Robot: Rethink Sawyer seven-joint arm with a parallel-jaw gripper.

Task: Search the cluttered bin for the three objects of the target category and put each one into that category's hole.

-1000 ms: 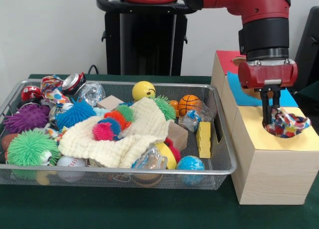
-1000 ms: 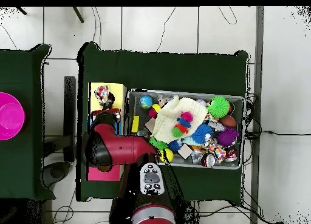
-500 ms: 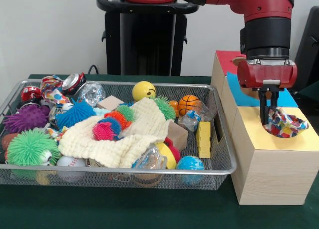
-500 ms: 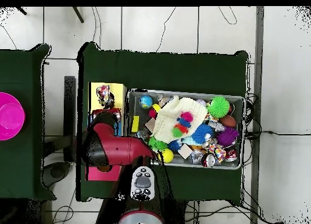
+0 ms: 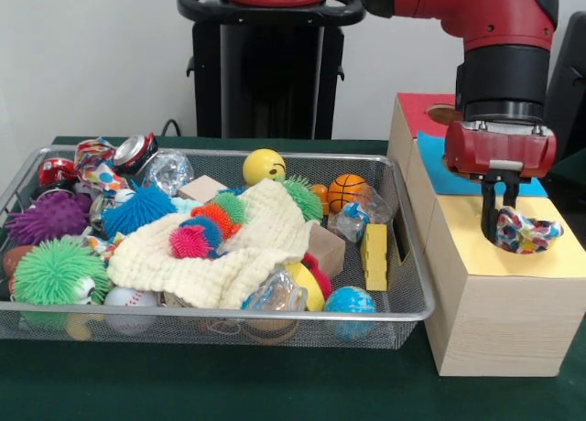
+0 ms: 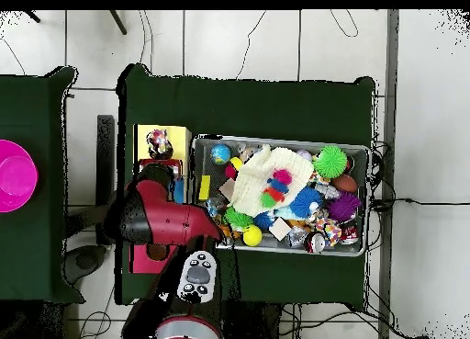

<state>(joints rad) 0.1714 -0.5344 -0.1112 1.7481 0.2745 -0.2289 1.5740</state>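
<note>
Patterned cloth bundle (image 5: 526, 232) sits in the yellow hole (image 5: 513, 249); gripper (image 5: 499, 221) alongside, finger spacing unclear; wire bin (image 5: 414, 293) cluttered.

Glossy red arm (image 5: 476, 9) with a black cylindrical wrist, red gripper (image 5: 499, 221) block and thin dark jaws

front camera sits low and close across the table, facing the red arm (image 5: 476, 18), with the wire bin (image 5: 407, 297) and the wooden box (image 5: 494, 302) filling its picture. the overhead camera hangs high, looking straight down, taking in the whole green table (image 6: 275, 101), tiled floor and a second table with a pink bowl (image 6: 14, 175). both views share bin (image 6: 367, 152), box (image 6: 179, 133) and arm (image 6: 161, 220), turned half round.
</note>
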